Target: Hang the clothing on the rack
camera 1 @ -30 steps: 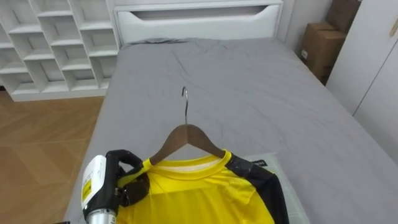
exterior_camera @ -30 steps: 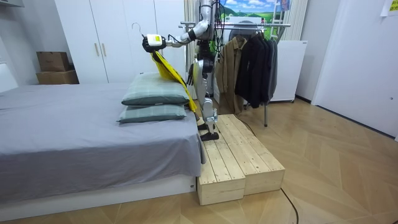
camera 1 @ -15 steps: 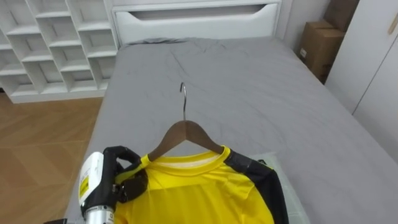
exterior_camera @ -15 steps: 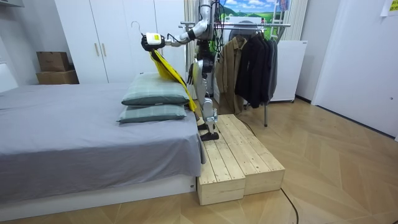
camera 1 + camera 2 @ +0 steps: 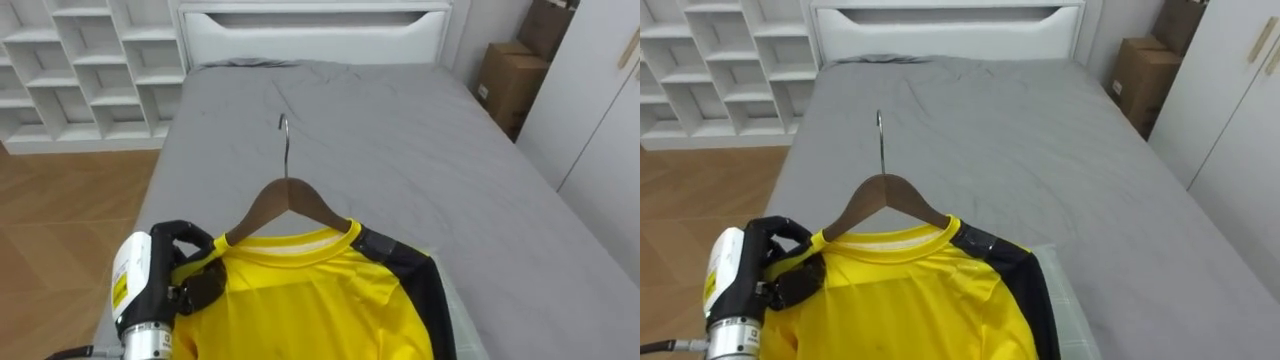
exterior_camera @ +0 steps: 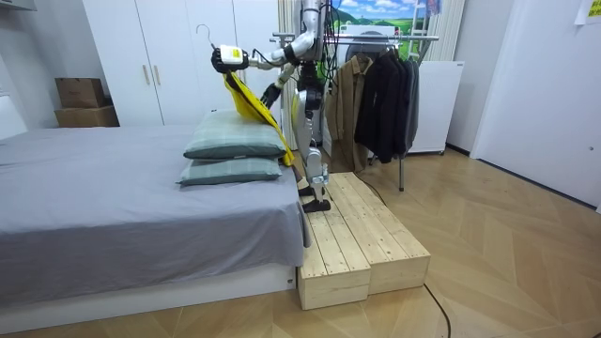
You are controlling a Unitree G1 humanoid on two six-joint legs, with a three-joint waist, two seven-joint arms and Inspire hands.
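A yellow shirt with black sleeves [image 5: 300, 300] hangs on a wooden hanger [image 5: 285, 197] whose metal hook [image 5: 284, 130] points up. My left hand [image 5: 185, 265] is shut on the hanger's left end, through the shirt's shoulder. In the room view I stand on a wooden platform [image 6: 357, 244] at the bed's end, holding the shirt [image 6: 246, 101] high over the pillows with that left hand [image 6: 225, 58]. My right hand [image 6: 269, 97] is beside the hanging shirt, too small to read.
The grey bed [image 5: 380, 130] stretches ahead, with two green pillows [image 6: 235, 145] under the shirt. A clothes rack [image 6: 394, 38] with dark coats stands behind me. White shelves [image 5: 80, 60] are on the left, cardboard boxes [image 5: 505, 80] on the right.
My left hand has lifted the hanger and shirt slightly and drawn them leftward. In the room view my right arm has come up beside the shirt.
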